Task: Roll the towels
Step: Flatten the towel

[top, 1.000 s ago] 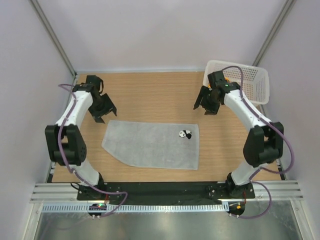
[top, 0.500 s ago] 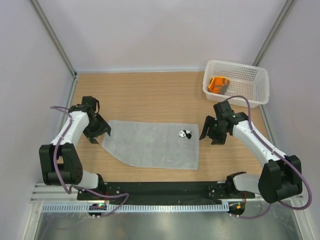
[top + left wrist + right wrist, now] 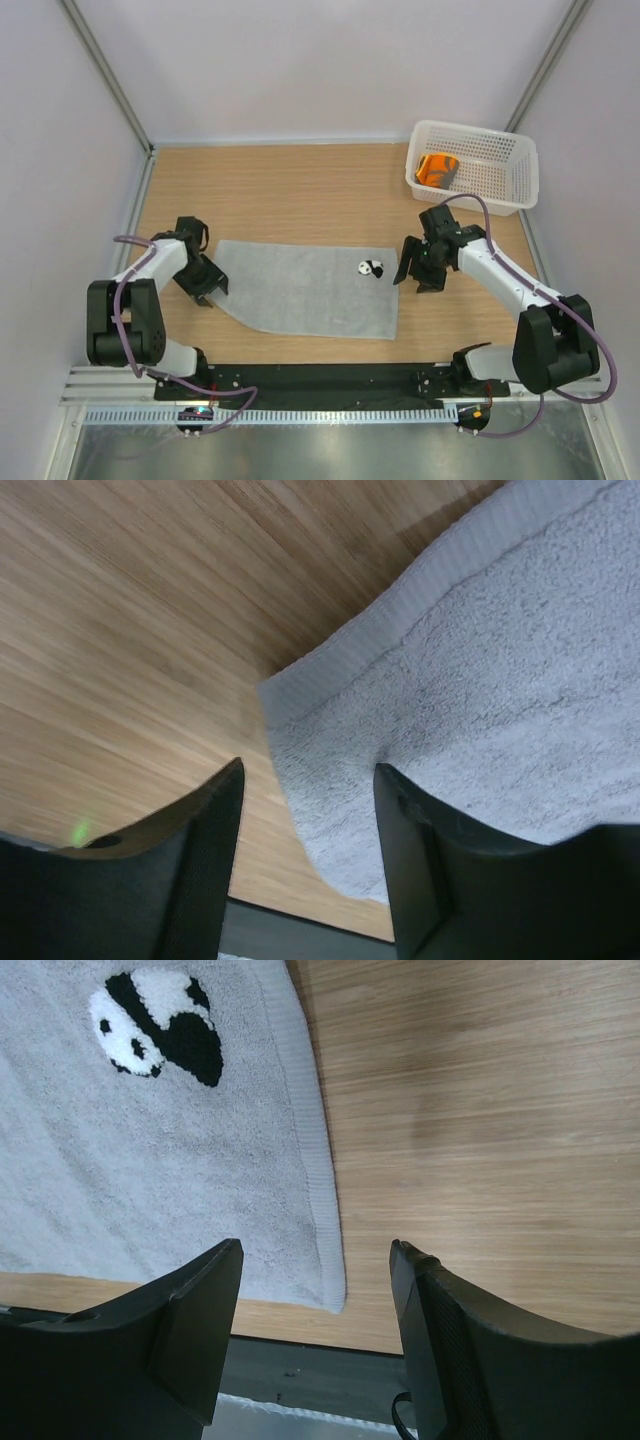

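The grey towel (image 3: pixel 300 290) lies flat on the table, a panda patch (image 3: pixel 371 268) near its far right corner. Its left corner (image 3: pixel 290 695) shows close up in the left wrist view, its right hem (image 3: pixel 318 1175) in the right wrist view. My left gripper (image 3: pixel 205 287) (image 3: pixel 309 768) is open, low over the left corner, with the towel's edge running between its fingers. At the right hem my right gripper (image 3: pixel 414 277) (image 3: pixel 318 1247) stands open, straddling it just beside the patch. The orange towel (image 3: pixel 437 168) lies bunched inside the basket.
The white perforated basket (image 3: pixel 505 170) stands at the far right corner of the wooden table (image 3: pixel 300 195). A black base rail (image 3: pixel 320 380) runs along the near edge, just beyond the towel's near hem.
Both arms swung in from the far side and came down to the towel's two ends. The left gripper slid nearer along the left edge and its jaws narrowed a little.
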